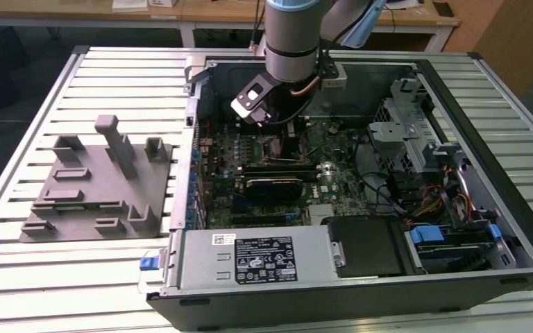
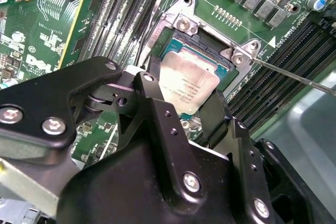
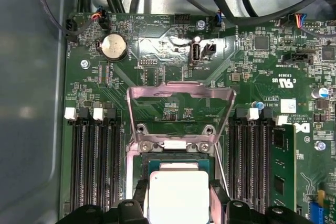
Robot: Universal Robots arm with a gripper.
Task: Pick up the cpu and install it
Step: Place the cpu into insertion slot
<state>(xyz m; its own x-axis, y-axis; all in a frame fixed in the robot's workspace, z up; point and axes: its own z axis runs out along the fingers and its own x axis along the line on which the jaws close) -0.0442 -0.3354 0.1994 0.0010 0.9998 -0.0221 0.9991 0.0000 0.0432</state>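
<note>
One grey fixture (image 1: 95,184) lies on the exterior view's left, well apart from the one open case (image 1: 341,305) that the arm reaches into. In the second wrist view the gripper (image 2: 184,95) clamps the one cpu (image 2: 189,80) by opposite edges over the one socket (image 2: 207,43). Whether it is seated is hard to tell. I judge this the placing step. Seating calls for square alignment and a light touch. One plate (image 3: 181,92) stands open.

The cpu (image 2: 190,83) is silver-grey; the gripper (image 2: 182,104) black; the motherboard (image 3: 157,45) green; the table (image 1: 63,277) pale, striped.
</note>
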